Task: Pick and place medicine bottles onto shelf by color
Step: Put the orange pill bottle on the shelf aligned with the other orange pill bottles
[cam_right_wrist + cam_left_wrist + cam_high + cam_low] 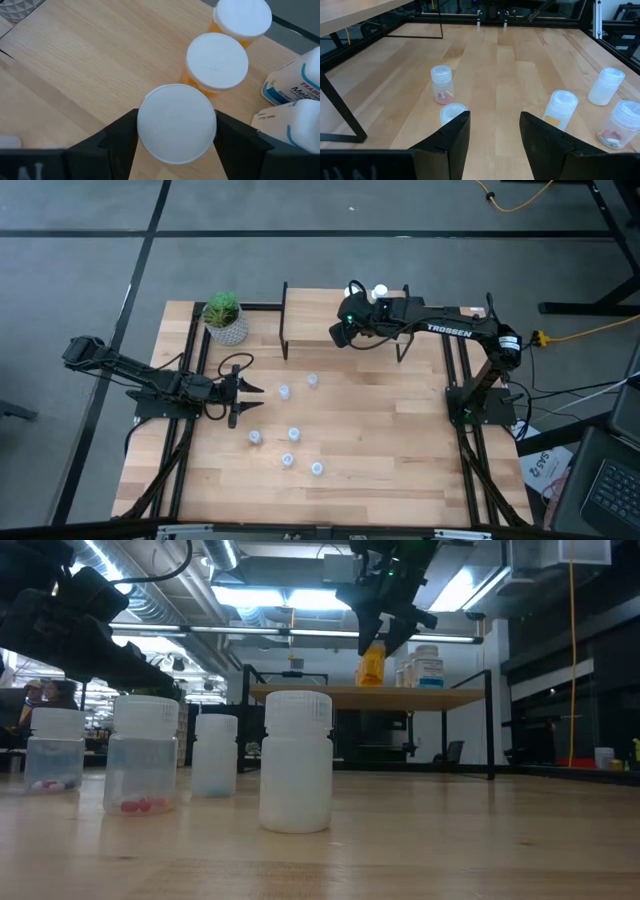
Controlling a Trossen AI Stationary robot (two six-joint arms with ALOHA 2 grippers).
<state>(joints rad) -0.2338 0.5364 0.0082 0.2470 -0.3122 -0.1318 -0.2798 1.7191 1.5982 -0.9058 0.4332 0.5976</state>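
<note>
My right gripper (pixel 345 322) is over the light-wood shelf (pixel 310 315) at the table's far side, shut on an orange bottle with a white cap (pixel 176 122). Two more orange bottles (pixel 217 62) and white labelled bottles (pixel 295 107) stand on their bases on the shelf beside it. Several pale clear bottles (pixel 294 434) stand on the tabletop. My left gripper (pixel 495 135) is open and empty, low over the table at the left, pointing at the clear bottles; one (pixel 452 112) stands just past its finger. My right gripper pinches the orange bottle at its top, by the white cap's two sides (pixel 142 125), between its two fingers. The fingers come from above, pointing down. The bottle (pixel 371 665) is upright below them, its base at the shelf board; whether it rests there I cannot tell.
A green plant in a white pot (pixel 224 315) stands at the table's far left, next to the shelf. The shelf's black legs (pixel 285 330) stand on the table. The table's near half, past the clear bottles, is bare wood.
</note>
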